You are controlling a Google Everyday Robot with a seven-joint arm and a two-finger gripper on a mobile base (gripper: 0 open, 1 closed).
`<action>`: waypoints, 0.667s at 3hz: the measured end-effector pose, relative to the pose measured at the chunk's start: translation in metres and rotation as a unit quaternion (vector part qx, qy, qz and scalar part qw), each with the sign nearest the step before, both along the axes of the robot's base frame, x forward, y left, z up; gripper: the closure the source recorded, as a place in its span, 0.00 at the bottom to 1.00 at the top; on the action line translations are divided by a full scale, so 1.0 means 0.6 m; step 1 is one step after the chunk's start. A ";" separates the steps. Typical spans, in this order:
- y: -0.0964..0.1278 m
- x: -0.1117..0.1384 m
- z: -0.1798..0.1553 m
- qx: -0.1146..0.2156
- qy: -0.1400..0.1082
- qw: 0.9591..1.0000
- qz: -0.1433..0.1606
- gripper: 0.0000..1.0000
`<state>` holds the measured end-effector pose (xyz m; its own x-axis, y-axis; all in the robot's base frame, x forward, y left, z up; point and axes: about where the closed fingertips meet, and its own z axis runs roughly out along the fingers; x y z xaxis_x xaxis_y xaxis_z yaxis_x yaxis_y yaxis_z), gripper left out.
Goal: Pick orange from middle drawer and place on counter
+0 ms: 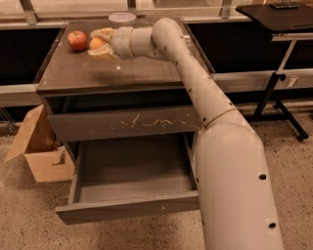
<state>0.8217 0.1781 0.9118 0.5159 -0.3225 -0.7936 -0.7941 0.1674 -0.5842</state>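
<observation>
The orange [96,43] sits between the pale fingers [103,33] of my gripper [99,43], which is shut on it at the back left of the counter [132,71]. It is just at or above the counter's surface, and I cannot tell whether it touches. The arm reaches in from the lower right across the counter. The middle drawer [128,207] is pulled open below and its inside shows nothing in it.
A red apple [77,40] stands on the counter just left of the orange. A white round container [122,18] sits at the counter's back edge. The scratched drawer front [127,123] is shut. A cardboard box [39,146] stands on the floor at left, a black table [274,12] at right.
</observation>
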 end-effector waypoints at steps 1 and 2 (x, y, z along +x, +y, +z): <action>0.009 0.017 -0.015 0.022 0.027 0.999 -0.037 1.00; 0.010 0.023 -0.029 0.028 0.054 0.997 -0.055 1.00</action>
<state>0.8354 0.1843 0.8943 0.3904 -0.3264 -0.8608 -0.8268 0.2870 -0.4838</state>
